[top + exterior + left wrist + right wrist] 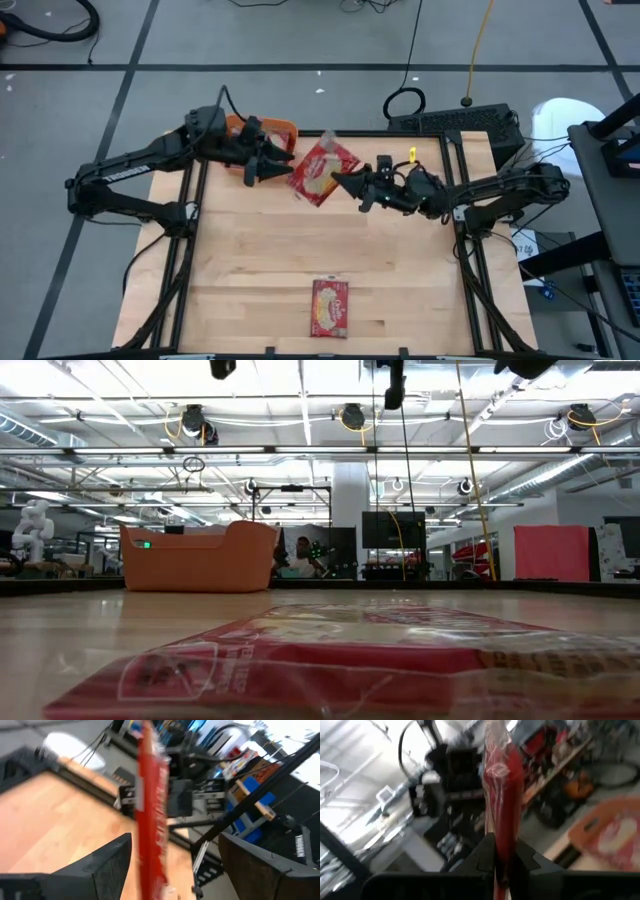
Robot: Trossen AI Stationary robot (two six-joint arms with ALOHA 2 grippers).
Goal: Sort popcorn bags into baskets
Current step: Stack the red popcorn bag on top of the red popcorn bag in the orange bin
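One flat red popcorn packet (322,172) is held mid-air beside the orange plastic tub (284,130), pinched in the right gripper (338,181); left gripper (270,166) spread wide. Another red packet (331,307) is left on the wooden table (250,270).

Right claw (502,865) clamped tight on a red popcorn bag (502,785), seen edge-on and standing up between the dark fingers (480,857). Orange basket (592,827) beyond, another red packet (620,840) inside.

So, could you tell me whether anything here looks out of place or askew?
One flat red popcorn packet hangs tilted in mid-air between the arms, pinched by the shut right pincer, the left pincer open beside it. Another red packet lies near the wooden table's front edge, far from the orange plastic tub.
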